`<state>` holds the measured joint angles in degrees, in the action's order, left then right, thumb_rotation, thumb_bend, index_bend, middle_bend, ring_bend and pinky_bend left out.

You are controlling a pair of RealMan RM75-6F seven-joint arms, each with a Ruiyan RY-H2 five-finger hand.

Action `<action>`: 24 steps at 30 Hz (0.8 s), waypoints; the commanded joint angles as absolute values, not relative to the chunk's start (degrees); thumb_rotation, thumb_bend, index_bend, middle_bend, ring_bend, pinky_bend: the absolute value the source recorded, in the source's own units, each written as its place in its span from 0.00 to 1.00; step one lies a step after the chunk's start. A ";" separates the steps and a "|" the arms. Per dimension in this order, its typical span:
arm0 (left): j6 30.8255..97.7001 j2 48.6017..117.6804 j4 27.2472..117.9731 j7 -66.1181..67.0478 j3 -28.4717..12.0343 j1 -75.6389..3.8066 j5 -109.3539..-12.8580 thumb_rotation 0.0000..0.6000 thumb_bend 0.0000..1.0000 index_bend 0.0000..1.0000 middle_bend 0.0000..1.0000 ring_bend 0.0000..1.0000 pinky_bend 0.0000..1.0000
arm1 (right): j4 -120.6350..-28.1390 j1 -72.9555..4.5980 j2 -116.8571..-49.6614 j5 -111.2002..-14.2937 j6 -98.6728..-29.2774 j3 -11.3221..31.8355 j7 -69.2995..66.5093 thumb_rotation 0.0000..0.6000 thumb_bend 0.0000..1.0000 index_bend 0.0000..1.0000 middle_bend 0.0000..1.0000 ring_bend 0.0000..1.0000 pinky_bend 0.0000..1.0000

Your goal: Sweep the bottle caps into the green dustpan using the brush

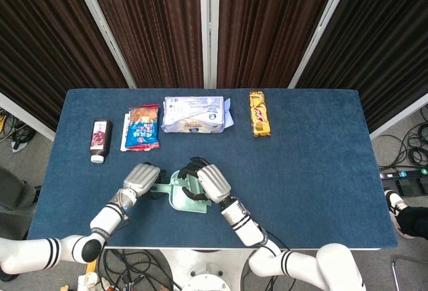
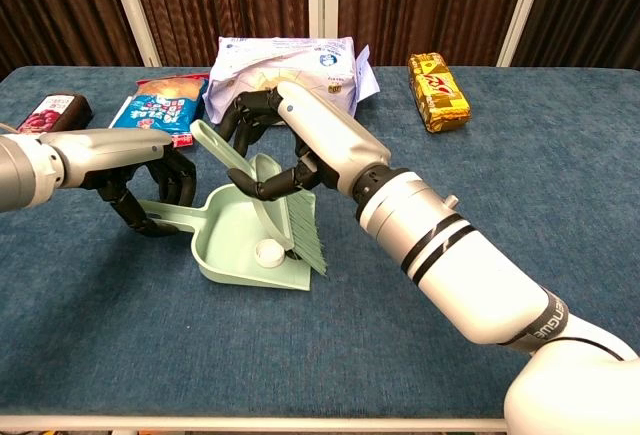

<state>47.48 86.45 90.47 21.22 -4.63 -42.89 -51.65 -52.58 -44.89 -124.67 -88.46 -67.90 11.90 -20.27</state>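
Head view: mounted high, looking steeply down and forward over the whole blue surface [image 1: 321, 150], far edge and dark curtains [image 1: 167, 30] included, floor and cables visible at both sides. Distant framing. Chest view: set low at the near edge, facing forward and steeply down, close to the work. Shared by both: the green dustpan [image 1: 180, 197] [image 2: 235, 245], both hands, and the row of packets along the far side.

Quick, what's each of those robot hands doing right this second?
Left hand: holding the green dustpan by its handle.
Right hand: holding the brush, bristles down at the dustpan's mouth.
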 commanded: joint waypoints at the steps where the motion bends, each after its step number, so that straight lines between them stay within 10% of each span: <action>1: 47.71 87.09 90.44 21.20 -4.83 -43.23 -51.41 1.00 0.36 0.59 0.57 0.39 0.25 | -52.44 -45.02 -124.82 -88.49 -68.08 11.87 -21.23 1.00 0.63 0.78 0.66 0.33 0.20; 24: 46.84 90.76 89.12 22.52 -7.08 -48.23 -45.74 1.00 0.36 0.59 0.57 0.39 0.25 | -61.34 -42.39 -116.77 -89.71 -71.70 10.30 -21.58 1.00 0.63 0.78 0.66 0.33 0.20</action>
